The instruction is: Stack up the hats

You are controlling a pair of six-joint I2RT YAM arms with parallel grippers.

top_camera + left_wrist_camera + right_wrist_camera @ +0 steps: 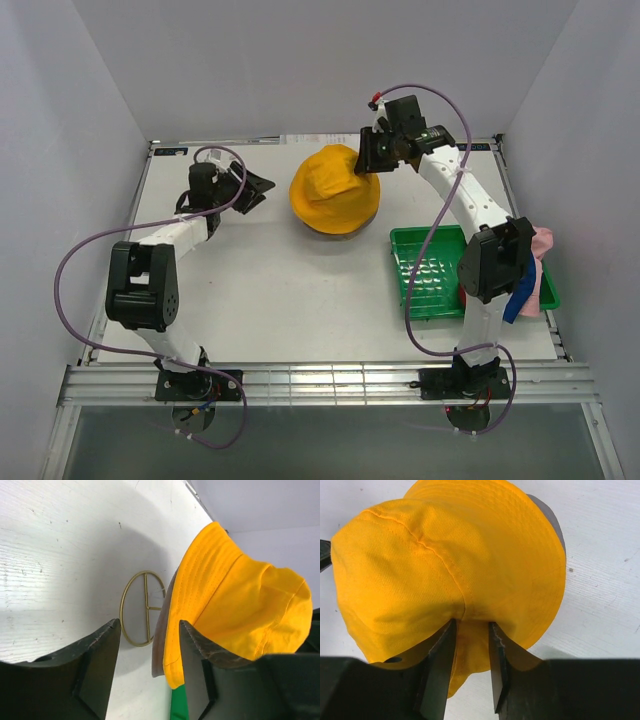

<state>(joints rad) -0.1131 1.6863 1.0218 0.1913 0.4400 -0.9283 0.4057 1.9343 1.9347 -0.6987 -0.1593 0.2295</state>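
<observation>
right gripper (471, 626): jaws parted and opening, just above the yellow fabric bucket hat (445, 560); nothing is held between the fingers. the hat sits at the middle rear of the white table (280, 290), crown up, over a darker hat brim (159, 640) that shows beneath its edge. the right arm rises from its base, elbow above the green plastic tray (425, 270), forearm reaching to the hat's right rear side.

left gripper (149, 625): jaws parted, nothing between them, just left of the hat and apart from it. a gold wire ring stand (135, 610) shows on the table at the hat's edge. the left arm is folded, elbow low at the left, wrist pointing right.

pink fabric (543, 248) and blue fabric (520, 298) lie at the tray's right side, partly hidden.
</observation>
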